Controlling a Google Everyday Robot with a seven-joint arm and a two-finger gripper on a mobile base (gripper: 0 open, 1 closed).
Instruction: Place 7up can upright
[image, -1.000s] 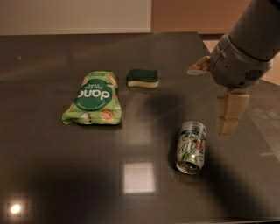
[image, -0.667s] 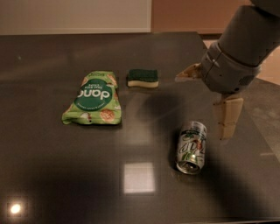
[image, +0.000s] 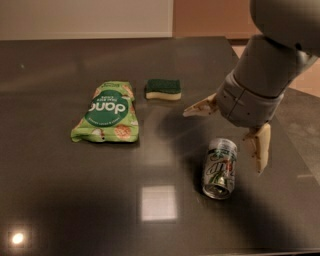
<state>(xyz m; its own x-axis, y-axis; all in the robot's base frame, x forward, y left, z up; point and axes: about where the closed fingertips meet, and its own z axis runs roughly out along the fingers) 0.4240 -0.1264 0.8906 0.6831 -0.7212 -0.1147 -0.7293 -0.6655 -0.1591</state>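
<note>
Nothing done yet: 7up can (image: 220, 169) lies on its side; your gripper (image: 223, 140) sits just above it w/ fingers (image: 260, 147) apart. Grab & upright still to do.

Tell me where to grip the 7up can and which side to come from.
Probably best: grip the 7up can mid-body, across its curved sides, coming from above. It lies on its side, ends pointing near and far. The open gripper is by its far end.

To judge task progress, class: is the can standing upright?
No, the can lies on its side on the table, with the open gripper hovering at its far end.
</note>
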